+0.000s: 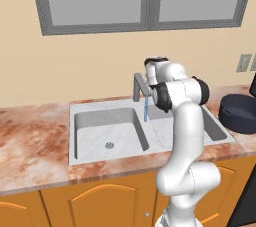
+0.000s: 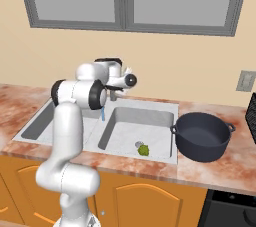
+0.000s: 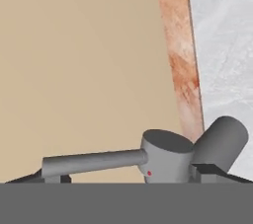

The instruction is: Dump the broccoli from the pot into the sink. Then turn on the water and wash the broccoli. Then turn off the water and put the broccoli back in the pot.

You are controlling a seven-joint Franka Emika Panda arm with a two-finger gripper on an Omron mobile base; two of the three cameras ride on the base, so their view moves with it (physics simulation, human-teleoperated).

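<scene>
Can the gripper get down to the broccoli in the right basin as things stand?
Probably yes: the broccoli lies uncovered by the drain, nothing above it. The gripper, open, sits up at the faucet.

The white arm (image 2: 70, 121) rises and folds forward, its end effector (image 3: 128, 176) spread open

Grey faucet base (image 3: 165, 156) with side lever (image 3: 94, 163), beside reddish counter strip (image 3: 180, 55), beige wall (image 3: 79, 60), pale sink (image 3: 225, 45).

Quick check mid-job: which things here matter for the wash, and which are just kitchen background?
Job:
- broccoli, in the right basin of the sink
- pot, on the counter beside the sink
- faucet
- water, running

Background:
- window
- wall socket
- cabinet doors
</scene>
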